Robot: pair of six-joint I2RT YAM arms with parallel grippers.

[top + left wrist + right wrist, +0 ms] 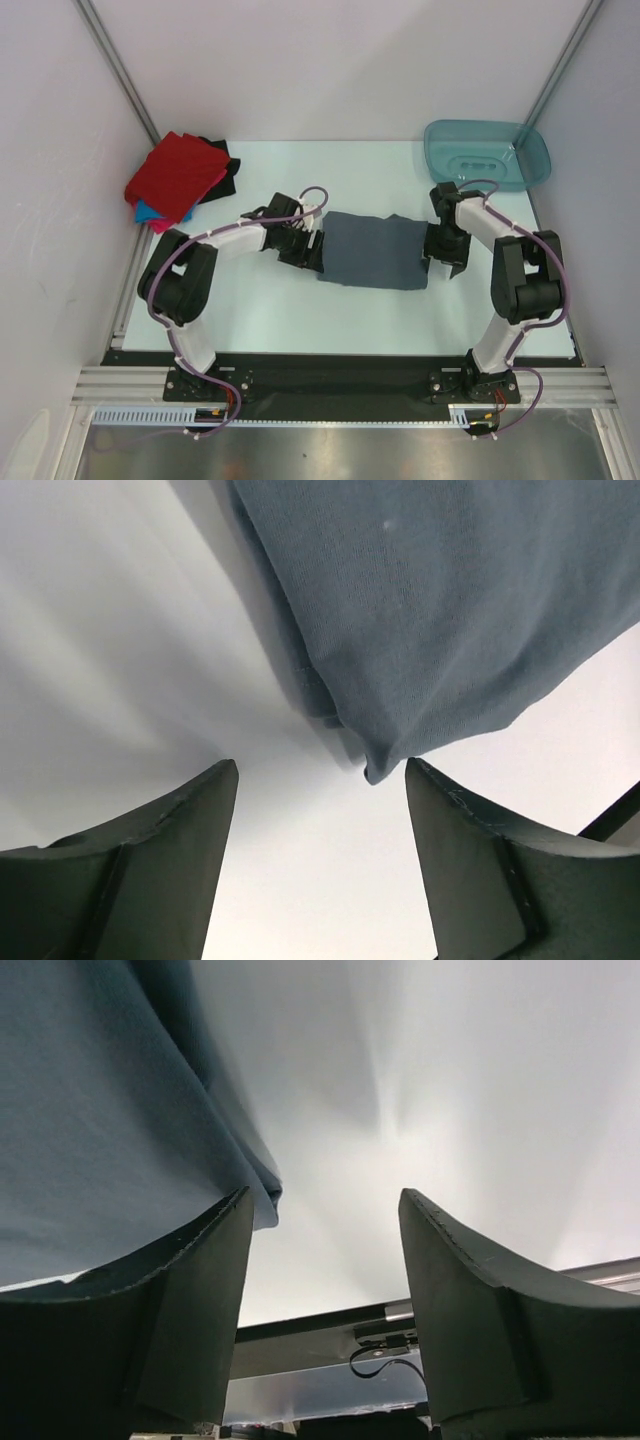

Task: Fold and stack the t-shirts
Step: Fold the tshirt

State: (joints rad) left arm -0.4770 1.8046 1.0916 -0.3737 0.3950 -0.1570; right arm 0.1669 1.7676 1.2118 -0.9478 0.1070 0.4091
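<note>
A slate grey-blue t-shirt (375,250) lies folded into a rectangle in the middle of the table. My left gripper (308,255) sits at its left edge and my right gripper (447,262) at its right edge. In the left wrist view the left gripper (320,780) is open, and a corner of the grey-blue shirt (440,620) lies just ahead of the fingertips, not between them. The right gripper (325,1205) is open too, with the shirt's edge (110,1120) beside its left finger. A stack of folded t-shirts (178,178), red on top, lies at the back left.
A teal plastic tub (487,155) stands at the back right corner. Bright blue, pink and black cloth edges show under the red shirt. White walls and metal posts close in the table on three sides. The arm bases stand at the near edge.
</note>
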